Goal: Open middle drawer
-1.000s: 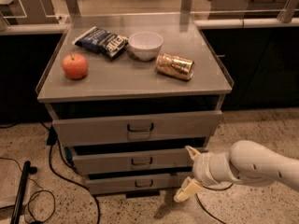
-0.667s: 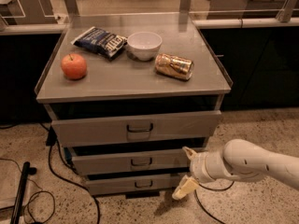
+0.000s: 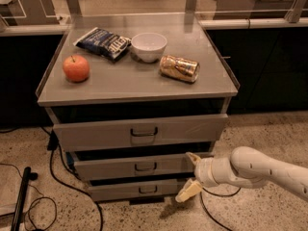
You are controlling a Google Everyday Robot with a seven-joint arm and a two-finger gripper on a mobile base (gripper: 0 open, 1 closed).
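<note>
The middle drawer [image 3: 120, 167] is a wide, shallow grey front with a small dark handle [image 3: 145, 167], second of the cabinet's three, below the tall top drawer [image 3: 139, 131]. My gripper [image 3: 188, 175] comes in from the right on a white arm [image 3: 260, 170]. It is open, with one finger [image 3: 194, 159] up by the middle drawer's right end and the other [image 3: 188, 190] down in front of the lowest drawer [image 3: 134, 189]. It holds nothing and stands to the right of the handle.
On the cabinet top lie an apple [image 3: 76, 68], a dark chip bag [image 3: 103, 43], a white bowl [image 3: 148, 46] and a tipped gold can [image 3: 179, 68]. Black cables [image 3: 57, 174] run on the floor at the left. Dark cabinets flank both sides.
My gripper and arm have moved a little to the left, closer to the right end of the middle drawer. The drawers have not moved.
</note>
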